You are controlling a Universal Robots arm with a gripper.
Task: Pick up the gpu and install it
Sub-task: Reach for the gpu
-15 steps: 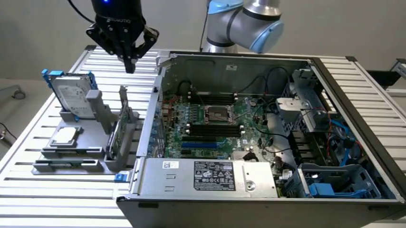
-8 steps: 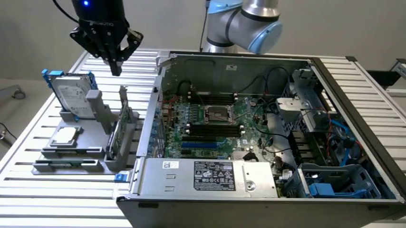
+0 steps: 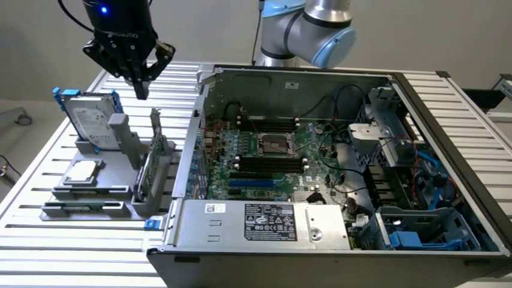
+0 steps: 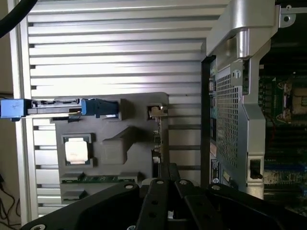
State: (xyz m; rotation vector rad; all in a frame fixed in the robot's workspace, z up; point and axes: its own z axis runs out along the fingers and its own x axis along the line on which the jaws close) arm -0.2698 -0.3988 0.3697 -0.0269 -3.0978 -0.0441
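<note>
The gpu (image 3: 151,163) stands on edge in a slot of the grey holder (image 3: 104,192), its green board facing the exterior view's right and its silver bracket pointing up. The wrist view looks down on the gpu (image 4: 161,136) edge-on as a thin strip. My gripper (image 3: 142,91) hangs in the air above and a little behind the card, fingers shut together with nothing between them. The shut black fingers (image 4: 167,168) sit over the card's near end in the wrist view, clear of it.
A silver hard drive with blue rails (image 3: 90,119) stands at the holder's back and a square processor chip (image 3: 83,171) lies flat beside it. The open computer case (image 3: 200,108) with its motherboard (image 3: 272,159) lies to the exterior view's right, on the slatted metal table (image 3: 48,156).
</note>
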